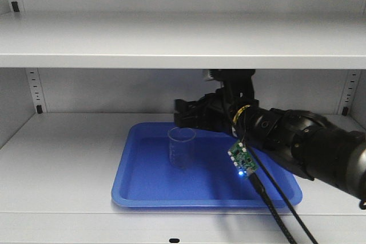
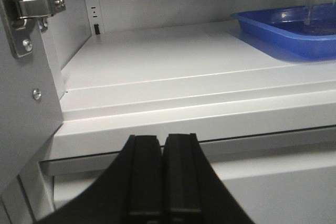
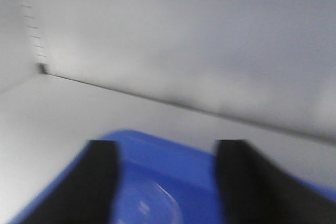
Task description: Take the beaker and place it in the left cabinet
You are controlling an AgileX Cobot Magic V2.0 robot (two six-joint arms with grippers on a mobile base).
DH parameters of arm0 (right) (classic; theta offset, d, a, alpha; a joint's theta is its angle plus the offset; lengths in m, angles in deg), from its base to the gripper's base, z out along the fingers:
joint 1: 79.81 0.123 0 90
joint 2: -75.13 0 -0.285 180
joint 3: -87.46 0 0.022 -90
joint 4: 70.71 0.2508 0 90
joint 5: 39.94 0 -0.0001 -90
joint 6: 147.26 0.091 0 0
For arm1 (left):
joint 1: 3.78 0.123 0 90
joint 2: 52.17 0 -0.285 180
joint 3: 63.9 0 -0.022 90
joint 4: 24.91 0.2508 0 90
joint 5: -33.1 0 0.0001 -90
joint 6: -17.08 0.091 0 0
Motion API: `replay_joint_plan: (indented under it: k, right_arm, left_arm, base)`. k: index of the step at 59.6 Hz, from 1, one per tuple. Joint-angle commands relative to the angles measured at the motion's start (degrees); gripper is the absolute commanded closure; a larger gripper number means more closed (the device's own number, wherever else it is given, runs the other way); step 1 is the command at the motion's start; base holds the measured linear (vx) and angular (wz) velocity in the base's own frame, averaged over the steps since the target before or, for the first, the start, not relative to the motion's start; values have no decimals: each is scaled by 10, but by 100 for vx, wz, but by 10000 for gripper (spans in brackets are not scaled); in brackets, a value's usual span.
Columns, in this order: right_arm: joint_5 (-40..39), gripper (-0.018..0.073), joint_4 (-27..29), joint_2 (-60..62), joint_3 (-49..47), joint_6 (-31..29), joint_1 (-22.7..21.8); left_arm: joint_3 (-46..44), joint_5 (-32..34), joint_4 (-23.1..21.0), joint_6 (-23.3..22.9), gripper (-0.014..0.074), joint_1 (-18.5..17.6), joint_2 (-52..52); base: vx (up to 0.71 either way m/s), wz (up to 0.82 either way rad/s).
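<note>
Now your right gripper (image 3: 165,182) hangs released over the beaker (image 1: 181,148), upright at centre frame in the cabinet's (image 1: 171,38) tray (image 1: 143,190); left gripper (image 2: 161,174) clenched. Pulling back carelessly could tip it.

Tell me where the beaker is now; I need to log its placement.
In the front view the beaker stands upright in the blue tray, left of centre, on the cabinet's lower shelf, just left of the right gripper.
</note>
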Motion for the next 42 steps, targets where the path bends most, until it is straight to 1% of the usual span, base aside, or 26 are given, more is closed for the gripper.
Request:
replay_joint_plan:
  k: [1,2,4,5,14,20,32,42]
  right_arm:
    - [45,421,5,47,-7,16,-2]
    - [52,483,5,52,-1,16,-2]
    - [65,564,5,60,9,16,-2]
    - [69,576,6,66,14,17,-2]
    - [76,571,-9,120,84,15,-2]
    - [77,568,-7,165,139,16,-2]
    - [83,566,-7,301,277,18,-2]
    - [83,565,-8,422,373,18,-2]
  left_arm:
    - [8,51,-2,-2,604,-4,10]
    - [8,51,-2,-2,604,-4,10]
    - [8,51,-2,-2,604,-4,10]
    - [8,51,-2,-2,604,-4,10]
    - [8,51,-2,-2,604,-4,10]
    - [8,51,-2,-2,604,-4,10]
    - [8,51,-2,-2,604,-4,10]
    - [8,51,-2,-2,604,-4,10]
  base:
    - [0,0]
    - [0,0]
    - [0,0]
    - [0,0]
    - [0,0]
    - [0,0]
    - [0,0]
    - [0,0]
